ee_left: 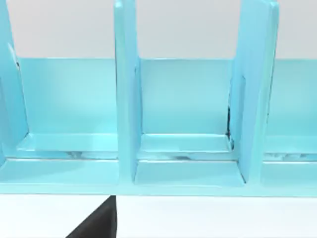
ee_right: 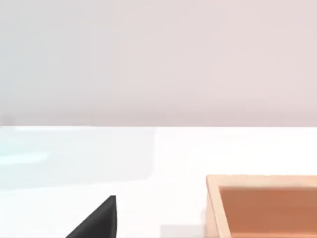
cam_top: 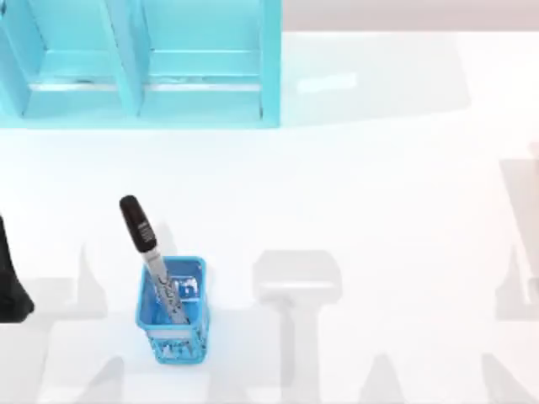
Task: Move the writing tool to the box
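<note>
turquoise shelf [ee_left: 188, 114], upright dividers [ee_left: 126, 94], white table [ee_left: 213, 218]

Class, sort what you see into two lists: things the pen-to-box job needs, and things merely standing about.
Job:
marker pen, leaning in the blue mesh holder
wooden box

Standing about:
turquoise shelf unit
white table

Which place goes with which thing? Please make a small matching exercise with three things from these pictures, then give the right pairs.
Things:
1. marker pen
2. blue mesh holder
3. light blue shelf unit

Places:
A. along the far edge of the table, on its left part
B. standing tilted inside the holder, black cap up and leaning toward the far left
C. on the table near the front, left of the middle

Right pairs: 1-B, 2-C, 3-A
</note>
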